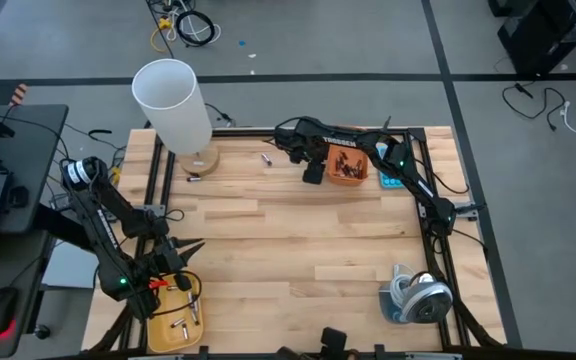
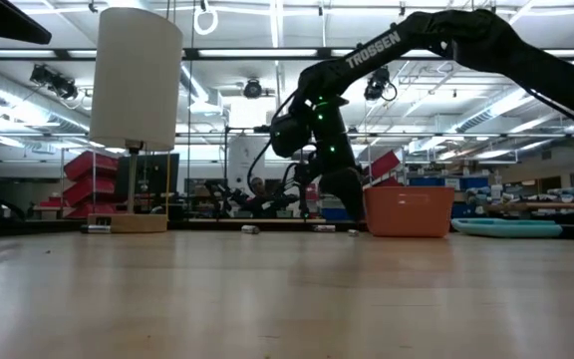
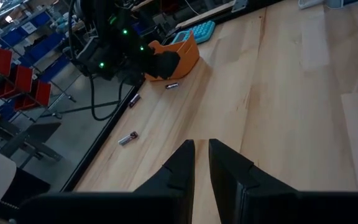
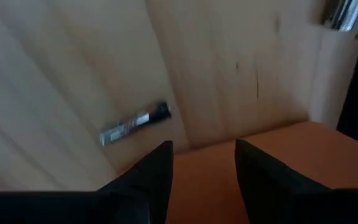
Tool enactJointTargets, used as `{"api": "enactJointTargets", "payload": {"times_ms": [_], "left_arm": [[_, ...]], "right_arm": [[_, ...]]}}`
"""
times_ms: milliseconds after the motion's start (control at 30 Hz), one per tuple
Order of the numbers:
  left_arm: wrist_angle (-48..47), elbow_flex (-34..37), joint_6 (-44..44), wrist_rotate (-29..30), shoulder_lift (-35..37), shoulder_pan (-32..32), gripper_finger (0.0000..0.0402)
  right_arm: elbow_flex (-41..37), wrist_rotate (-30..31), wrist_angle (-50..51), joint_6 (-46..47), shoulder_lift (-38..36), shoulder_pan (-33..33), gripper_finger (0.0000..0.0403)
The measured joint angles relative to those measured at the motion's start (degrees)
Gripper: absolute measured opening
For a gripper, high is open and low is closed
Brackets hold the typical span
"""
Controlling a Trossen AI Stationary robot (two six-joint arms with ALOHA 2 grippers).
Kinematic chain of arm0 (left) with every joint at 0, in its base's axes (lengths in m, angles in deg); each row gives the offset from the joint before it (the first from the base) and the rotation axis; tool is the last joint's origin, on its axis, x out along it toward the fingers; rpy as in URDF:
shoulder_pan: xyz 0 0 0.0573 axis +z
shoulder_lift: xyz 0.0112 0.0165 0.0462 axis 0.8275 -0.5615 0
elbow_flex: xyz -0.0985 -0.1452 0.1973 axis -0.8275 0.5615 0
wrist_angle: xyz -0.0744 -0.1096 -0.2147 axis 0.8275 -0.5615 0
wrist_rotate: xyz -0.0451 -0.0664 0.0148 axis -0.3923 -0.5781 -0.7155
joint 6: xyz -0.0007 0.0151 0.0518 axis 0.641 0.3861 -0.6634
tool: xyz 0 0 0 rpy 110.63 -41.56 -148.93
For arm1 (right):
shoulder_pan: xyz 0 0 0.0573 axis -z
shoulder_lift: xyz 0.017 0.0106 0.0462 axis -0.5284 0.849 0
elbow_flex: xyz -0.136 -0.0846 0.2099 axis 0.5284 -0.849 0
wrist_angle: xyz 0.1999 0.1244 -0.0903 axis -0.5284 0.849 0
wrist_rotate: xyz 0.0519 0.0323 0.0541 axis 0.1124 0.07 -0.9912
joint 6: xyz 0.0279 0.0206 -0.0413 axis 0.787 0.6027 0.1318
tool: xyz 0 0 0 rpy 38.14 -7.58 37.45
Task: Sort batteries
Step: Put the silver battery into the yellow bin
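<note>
Dark fingers [image 4: 247, 180] of the right gripper [image 4: 201, 171] stand parted and empty over the smooth orange bin's rim [image 4: 278, 162]; a small, slick round battery [image 4: 135, 124] lies on the pale wood table [image 4: 73, 62] just beyond and aside of them. Best to centre the jaws across its length before closing, as it would likely roll. Far across the table, the left gripper [image 3: 201, 165] waits nearly closed, holding nothing.
</note>
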Motion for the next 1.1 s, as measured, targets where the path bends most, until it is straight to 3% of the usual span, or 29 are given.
{"api": "enactJointTargets", "payload": {"times_ms": [233, 367, 633, 1100], "left_arm": [[0.05, 0.0, 0.18, 0.0, 0.0, -0.01, 0.0048], [0.05, 0.0, 0.28, 0.0, 0.0, 0.0, 0.0048], [0.24, 0.0, 0.31, 0.0, 0.0, 0.0, 0.0048], [0.4, -0.02, 0.33, 0.0, 0.0, 0.0, 0.0048]], "right_arm": [[-0.02, -5.88, -1.71, 10.55, 0.0, 1.4, 0.0183], [-0.02, -5.4, -2.13, 15.75, 0.0, 2.05, 0.0206], [-0.02, -7.89, -4.1, 18.78, 0.0, 2.51, 0.0241], [-8.7, -10.03, -10.02, 19.9, -0.57, 1.84, 0.0227]]}}
